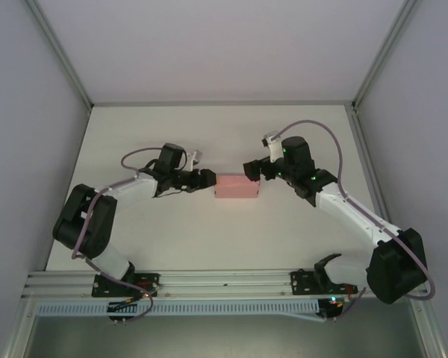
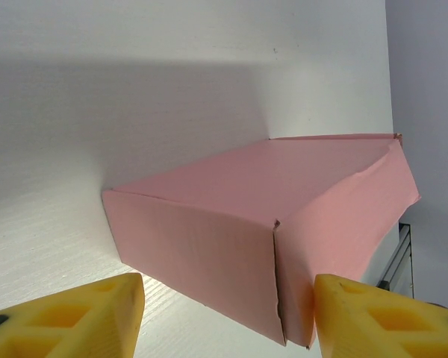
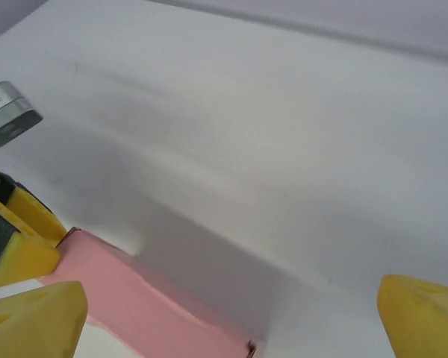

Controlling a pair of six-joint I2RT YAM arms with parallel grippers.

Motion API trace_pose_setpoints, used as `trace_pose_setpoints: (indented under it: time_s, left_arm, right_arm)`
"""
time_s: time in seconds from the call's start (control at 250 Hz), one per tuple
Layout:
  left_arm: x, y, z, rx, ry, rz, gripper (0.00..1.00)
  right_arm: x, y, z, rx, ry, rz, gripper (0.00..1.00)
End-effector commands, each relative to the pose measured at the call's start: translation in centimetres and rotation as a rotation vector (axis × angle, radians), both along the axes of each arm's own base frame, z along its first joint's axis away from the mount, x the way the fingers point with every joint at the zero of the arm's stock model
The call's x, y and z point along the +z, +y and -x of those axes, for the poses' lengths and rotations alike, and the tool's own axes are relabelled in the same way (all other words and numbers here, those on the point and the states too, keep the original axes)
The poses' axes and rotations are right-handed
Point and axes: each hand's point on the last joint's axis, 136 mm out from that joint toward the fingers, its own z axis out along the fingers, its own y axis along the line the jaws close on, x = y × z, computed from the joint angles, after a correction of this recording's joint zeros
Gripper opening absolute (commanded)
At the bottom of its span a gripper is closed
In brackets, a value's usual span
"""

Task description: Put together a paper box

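One card box (image 1: 237,186), likely light, easily creased: grip by folded edges. Left gripper (image 2: 228,302) half-spread round a corner; right gripper (image 3: 231,298) wide.

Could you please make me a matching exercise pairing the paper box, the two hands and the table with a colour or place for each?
Things: 1 paper box; 2 left hand; 3 right hand; 4 table.
Descriptions: a white; b at the box's right end; c pink; d at the box's left end.
Pairs: 1-c; 2-d; 3-b; 4-a.
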Motion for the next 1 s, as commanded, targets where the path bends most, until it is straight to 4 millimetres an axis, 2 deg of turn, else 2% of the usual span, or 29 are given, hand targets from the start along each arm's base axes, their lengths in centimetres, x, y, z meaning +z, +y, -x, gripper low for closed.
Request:
trace_pose_setpoints:
  time_s: [0.0,0.056,0.252,0.419,0.551,0.631,0.715,0.827,0.998]
  left_arm:
    - [-3.9,1.3,1.2,0.01,0.081,-0.122,0.6]
    - [-4.0,1.2,1.2,0.005,0.08,-0.123,0.6]
    - [-4.3,1.3,1.3,0.005,0.08,-0.132,0.59]
    - [-4.4,1.3,1.1,0.0,0.076,-0.146,0.59]
    - [-4.5,1.4,1.1,0.0,0.075,-0.156,0.57]
    - [-4.6,1.5,1.0,0.001,0.067,-0.165,0.55]
    - [-4.9,1.7,0.9,0.003,0.064,-0.181,0.48]
    - [-5.4,1.7,0.9,-0.001,0.072,-0.188,0.37]
    - [-5.8,1.7,0.9,-0.005,0.073,-0.198,0.18]
  right_arm:
    - [-4.7,-0.2,1.7,-0.191,0.312,-0.193,1.0]
    - [-5.6,0.3,2.2,-0.171,0.354,-0.211,0.99]
    - [-8.2,-0.3,2.4,-0.183,0.405,-0.186,0.93]
    - [-9.6,-0.8,1.6,-0.2,0.447,-0.273,0.76]
    - [-10.8,-1.3,2.0,-0.197,0.478,-0.297,0.64]
    - [-11.9,-1.7,2.6,-0.196,0.504,-0.29,0.5]
    - [-13.1,-2.0,3.2,-0.2,0.528,-0.3,0.4]
    - [-14.3,-2.3,3.9,-0.209,0.569,-0.333,0.24]
    - [-15.5,-2.4,4.8,-0.214,0.613,-0.365,0.1]
